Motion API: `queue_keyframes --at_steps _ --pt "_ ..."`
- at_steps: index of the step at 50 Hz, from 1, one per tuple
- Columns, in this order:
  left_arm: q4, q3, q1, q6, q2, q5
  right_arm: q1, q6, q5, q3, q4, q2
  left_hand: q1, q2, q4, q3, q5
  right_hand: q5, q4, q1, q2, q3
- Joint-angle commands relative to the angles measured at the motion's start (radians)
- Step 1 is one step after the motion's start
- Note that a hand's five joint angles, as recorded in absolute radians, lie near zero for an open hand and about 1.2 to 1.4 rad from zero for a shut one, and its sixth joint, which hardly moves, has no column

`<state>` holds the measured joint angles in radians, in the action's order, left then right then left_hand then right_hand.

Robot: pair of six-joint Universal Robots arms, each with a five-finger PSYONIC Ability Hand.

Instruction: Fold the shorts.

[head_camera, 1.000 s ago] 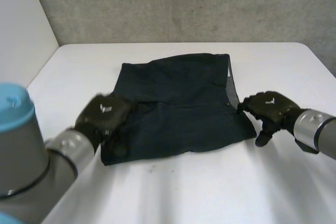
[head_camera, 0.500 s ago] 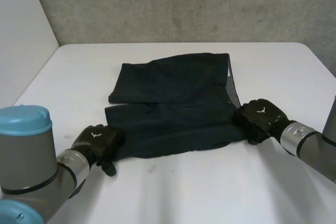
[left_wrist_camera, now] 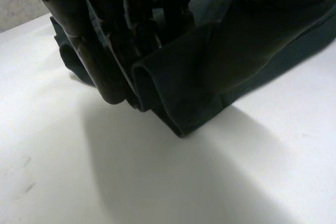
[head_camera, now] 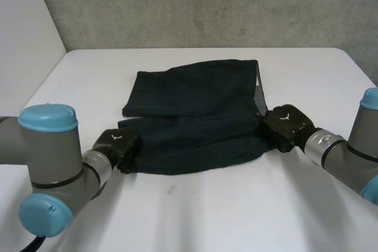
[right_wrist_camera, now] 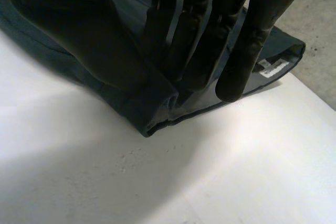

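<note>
head view: left hand (head_camera: 118, 144) and right hand (head_camera: 283, 124) pinch shorts (head_camera: 195, 116) corners; grips obscured.

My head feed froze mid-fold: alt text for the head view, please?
Dark navy shorts lie on a white table, each near corner gripped by a black hand: the left hand at the leg hem, the right hand by the grey waistband lining.

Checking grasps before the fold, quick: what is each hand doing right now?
Left hand: shut on the shorts, pinching the near corner at the leg end.
Right hand: shut on the shorts, pinching the near corner at the waistband end.
</note>
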<state>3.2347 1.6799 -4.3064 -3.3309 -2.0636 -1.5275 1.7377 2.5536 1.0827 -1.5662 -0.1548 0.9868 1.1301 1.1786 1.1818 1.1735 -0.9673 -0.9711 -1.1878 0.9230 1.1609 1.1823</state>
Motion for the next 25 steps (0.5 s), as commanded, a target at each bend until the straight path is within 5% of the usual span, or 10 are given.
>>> queue_keyframes --at_steps 1,9,17,25 --pt "-0.045 0.009 0.010 -0.018 0.071 -0.003 -0.001 -0.007 0.034 -0.020 0.046 0.078 0.266 0.218 0.214 0.223 -0.254 -0.251 -0.209 0.473 0.235 0.214" --pt "-0.303 0.093 0.014 -0.124 0.284 0.006 -0.015 -0.026 0.052 -0.041 0.270 0.190 0.266 0.218 0.214 0.223 -0.254 -0.251 -0.209 0.473 0.235 0.214" --pt "-0.593 0.190 0.008 -0.205 0.425 0.023 -0.029 -0.267 0.060 -0.064 0.712 0.297 0.266 0.218 0.214 0.223 -0.254 -0.251 -0.209 0.473 0.235 0.214" --pt "-0.699 0.187 -0.006 -0.216 0.468 0.122 -0.109 -0.398 0.036 -0.103 0.873 0.380 0.266 0.218 0.214 0.223 -0.254 -0.251 -0.209 0.473 0.235 0.214"
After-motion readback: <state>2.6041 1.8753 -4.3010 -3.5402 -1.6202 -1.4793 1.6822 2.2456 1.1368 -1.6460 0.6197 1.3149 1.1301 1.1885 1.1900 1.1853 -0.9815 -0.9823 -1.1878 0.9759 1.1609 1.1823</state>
